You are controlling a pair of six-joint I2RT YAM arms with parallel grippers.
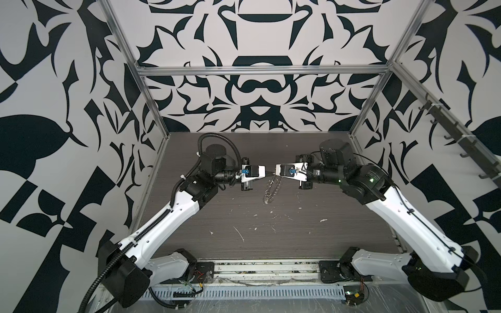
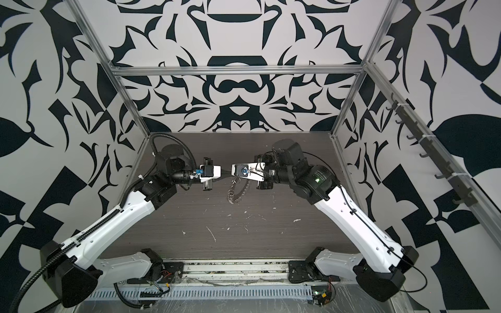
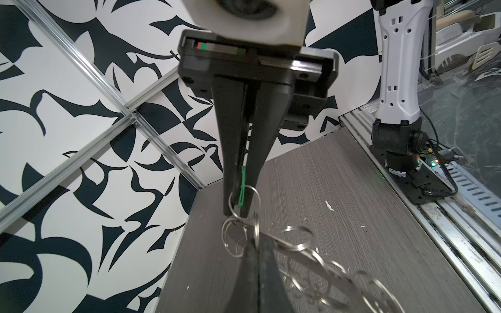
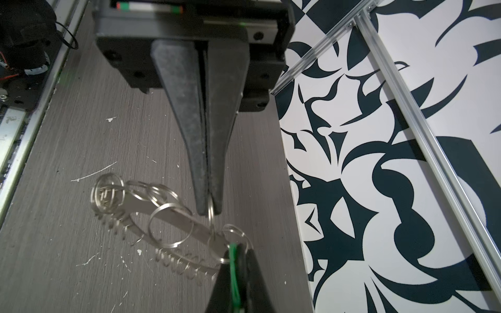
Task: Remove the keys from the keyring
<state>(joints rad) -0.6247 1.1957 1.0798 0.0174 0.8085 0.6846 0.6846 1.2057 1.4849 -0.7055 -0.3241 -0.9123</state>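
Between the two arms, at mid-frame in both top views, the left gripper (image 1: 269, 175) and the right gripper (image 1: 273, 176) are meeting tip to tip above the dark table (image 1: 271, 238). The keyring (image 1: 269, 191) is hanging from that meeting point and slanting toward the lower left. From here I cannot tell whether its low end is touching the table.

Seen from the left wrist, the right gripper (image 3: 236, 212) is reaching down from the upper middle of the frame. Its fingers are drawn narrow and are pinching the key (image 3: 243, 187), which is showing only as the thin green edge of its tag. The left gripper (image 3: 253, 241) is rising from the bottom edge with its fingers pressed together at the keyring (image 3: 320, 261). The keyring's flat band is trailing off to the lower right.

Seen from the right wrist, the left gripper (image 4: 208, 211) is pointing down from the top centre, its fingers clamping a small loop (image 4: 211, 216) at the end of the keyring (image 4: 162, 214). The keyring is stretching toward the left of the frame. At the bottom edge the right gripper (image 4: 235, 248) is gripping the key (image 4: 233, 271) by its tag, just beside that loop.
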